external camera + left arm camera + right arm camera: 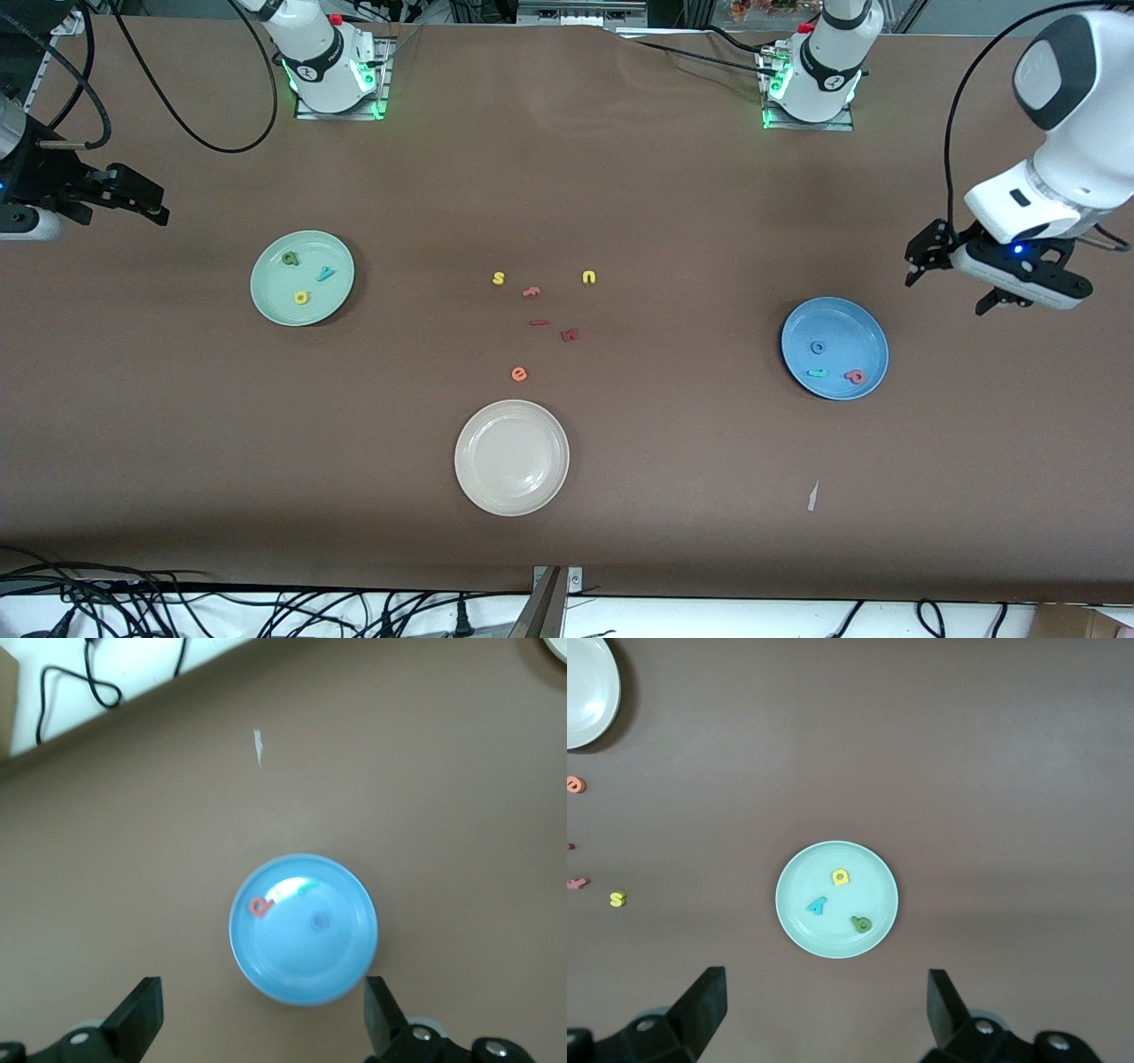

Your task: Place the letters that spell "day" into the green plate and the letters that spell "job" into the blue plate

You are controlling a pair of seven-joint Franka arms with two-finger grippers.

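The green plate (273, 288) holds a dark green a (290, 259), a teal y (326, 274) and a yellow d (301, 298). On the blue plate (852, 330) lie a blue o (817, 348), a teal j (816, 373) and a salmon-pink b (855, 377). My left gripper (952, 283) hangs open and empty over bare table at the left arm's end, beside the blue plate (301, 967). My right gripper (146, 204) is open and empty over the table's right-arm end, clear of the green plate (833, 937).
A cream-white plate (512, 487) sits nearest the front camera, mid-table. Loose letters lie between the plates: yellow s (499, 278), yellow u (589, 277), orange e (519, 375), a salmon letter (532, 291) and two dark red ones (570, 335). A white scrap (812, 496) lies near the table's front edge.
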